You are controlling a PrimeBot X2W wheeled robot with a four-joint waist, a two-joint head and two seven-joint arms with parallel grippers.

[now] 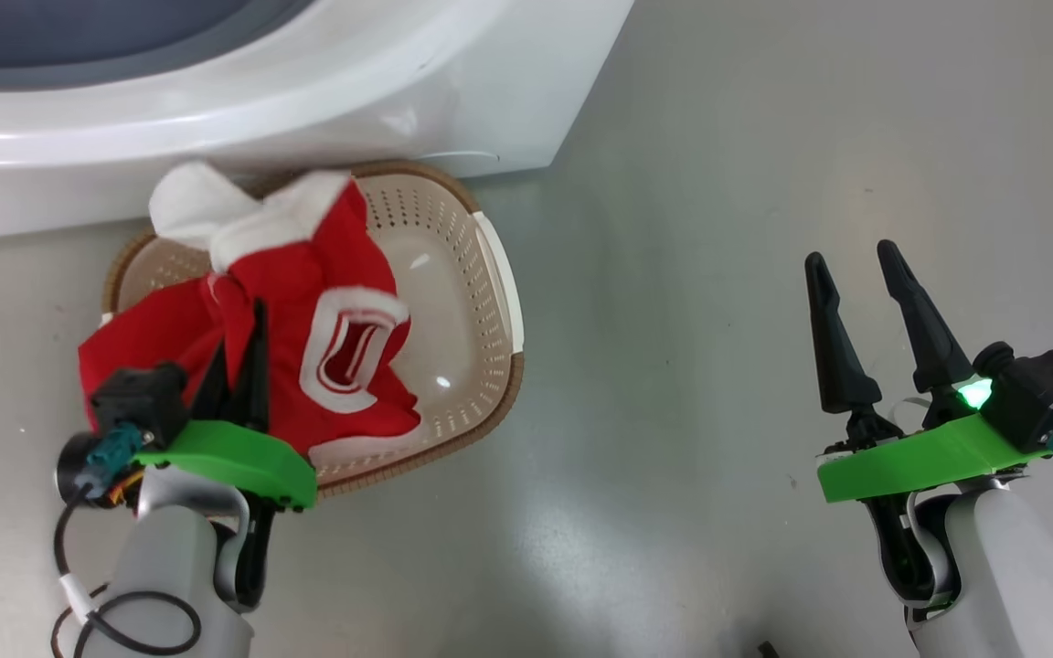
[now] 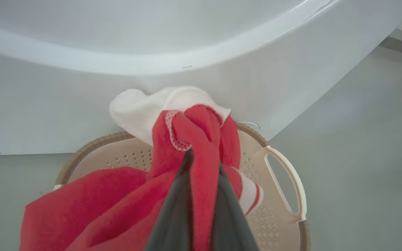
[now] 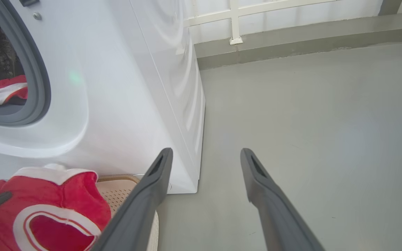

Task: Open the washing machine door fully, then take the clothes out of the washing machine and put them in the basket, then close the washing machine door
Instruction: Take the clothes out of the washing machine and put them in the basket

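Head view: red garment (image 1: 325,265) in left hand (image 1: 248,343), over basket (image 1: 501,274).

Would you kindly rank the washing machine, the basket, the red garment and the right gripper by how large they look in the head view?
1. washing machine: largest, though cut off by the frame.
2. basket and red garment: about alike. The garment is nearer the camera, so I leave them unranked.
3. right gripper: smallest.
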